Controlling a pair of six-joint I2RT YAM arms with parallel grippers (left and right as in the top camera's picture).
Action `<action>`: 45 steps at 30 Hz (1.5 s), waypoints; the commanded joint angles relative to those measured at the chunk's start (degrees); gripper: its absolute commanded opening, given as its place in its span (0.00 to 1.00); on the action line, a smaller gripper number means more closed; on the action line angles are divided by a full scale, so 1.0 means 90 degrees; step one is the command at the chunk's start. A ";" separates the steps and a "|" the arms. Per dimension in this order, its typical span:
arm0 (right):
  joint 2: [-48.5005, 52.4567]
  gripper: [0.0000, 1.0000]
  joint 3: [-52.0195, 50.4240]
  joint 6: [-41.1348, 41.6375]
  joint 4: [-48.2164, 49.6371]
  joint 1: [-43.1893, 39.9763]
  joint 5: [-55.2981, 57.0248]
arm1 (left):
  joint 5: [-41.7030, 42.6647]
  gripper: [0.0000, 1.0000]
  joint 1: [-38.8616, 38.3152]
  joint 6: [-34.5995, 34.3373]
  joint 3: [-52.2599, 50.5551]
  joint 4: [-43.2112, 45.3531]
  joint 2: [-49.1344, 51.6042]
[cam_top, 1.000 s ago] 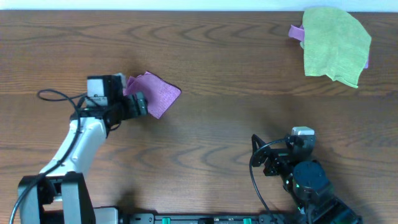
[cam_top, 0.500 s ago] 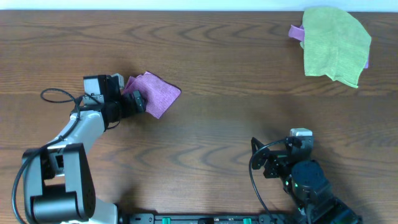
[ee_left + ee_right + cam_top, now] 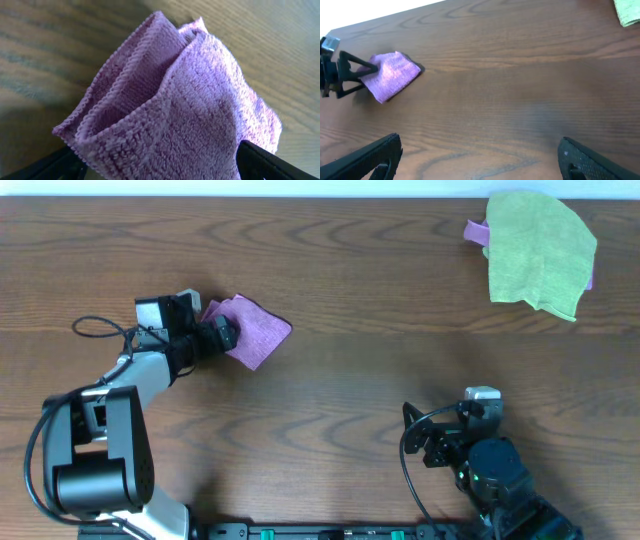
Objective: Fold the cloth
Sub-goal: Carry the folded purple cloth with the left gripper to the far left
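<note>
The cloth (image 3: 255, 330) lies on the desk (image 3: 350, 310) as a folded purple bundle, right at the tip of the left pincer (image 3: 222, 335). Its near end reaches in between that pincer's fingers (image 3: 265, 162). In the left wrist view the doubled layers and hemmed edges fill the space between the two dark fingers, which stand spread wide on either side. The left pincer is released, not clamped on the fabric, though one fingertip sits against the cloth's edge. The rest of the cloth extends away from the left pincer, flat on the wood.

The right pincer (image 3: 480, 157) is well apart from the left pincer, at the desk's near edge. It is also released, its fingers wide with only bare wood between them.

A lime-green cloth (image 3: 540, 250) lies far from the left pincer at the desk's far corner, with a scrap of purple fabric (image 3: 476, 230) showing from under it.
</note>
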 commanded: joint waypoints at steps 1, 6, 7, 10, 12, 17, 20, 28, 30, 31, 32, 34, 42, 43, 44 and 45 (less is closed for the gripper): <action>-0.0027 0.99 0.0185 -0.0068 -0.0070 -0.0012 -0.0022 | 0.0163 0.95 0.0024 -0.0245 0.0005 0.0022 0.0391; -0.0027 0.99 0.0321 -0.0068 -0.0138 -0.0010 -0.0022 | 0.0262 0.97 0.0024 -0.0350 0.0005 0.0097 0.0580; -0.0027 0.99 0.0335 -0.0068 -0.0138 -0.0012 -0.0019 | 0.0299 1.00 0.0024 -0.0347 0.0005 0.0095 0.0595; -0.0027 0.99 0.0379 -0.0070 -0.0138 -0.0012 -0.0019 | 0.0585 0.61 0.0024 -0.0347 0.0005 0.0095 0.0610; -0.0027 0.99 0.0391 -0.0068 -0.0136 -0.0012 -0.0019 | 0.0644 0.47 0.0024 -0.0352 0.0005 0.0046 0.0610; -0.0027 0.99 0.0410 -0.0066 -0.0138 -0.0010 -0.0041 | 0.0707 0.12 0.0024 -0.0498 0.0002 -0.0075 0.0610; -0.0027 0.99 0.0444 -0.0068 -0.0141 -0.0010 -0.0117 | 0.0845 0.06 0.0024 -0.0724 0.0002 -0.0129 0.0610; -0.0027 0.99 0.0461 -0.0066 -0.0304 -0.0010 -0.0192 | 0.1336 0.06 0.0024 -0.1362 0.0498 0.0134 0.0610; -0.0027 0.99 0.0461 -0.0066 -0.0333 -0.0010 -0.0245 | 0.1406 0.06 0.0022 -0.1438 0.0899 0.0078 0.0607; -0.0027 0.99 0.0461 -0.0066 -0.0338 -0.0010 -0.0282 | 0.1409 0.06 0.0022 -0.1484 0.1088 0.0051 0.0610; -0.0027 0.99 0.0461 -0.0066 -0.0345 -0.0010 -0.0308 | 0.1399 0.06 0.0022 -0.1518 0.1294 0.0044 0.0610; -0.0027 0.99 0.0461 -0.0066 -0.0357 -0.0010 -0.0308 | 0.1328 0.06 0.0024 -0.1566 0.1581 0.0034 0.0607; -0.0022 0.99 0.0461 -0.0002 -0.0355 -0.0010 -0.0308 | 0.0109 0.06 0.0075 -0.1634 0.2268 -0.0478 0.0610; -0.0015 0.99 0.0461 0.0012 -0.0352 -0.0010 -0.0316 | 0.0019 0.06 0.0112 -0.1639 0.2290 -0.0474 0.0610; 0.0002 0.99 0.0461 0.0015 -0.0352 -0.0010 -0.0335 | -0.0100 0.06 0.0175 -0.1666 0.2305 -0.0478 0.0610; 0.0019 0.99 0.0461 0.0039 -0.0355 -0.0010 -0.0335 | -0.0199 0.06 0.0231 -0.1732 0.2307 -0.0488 0.0610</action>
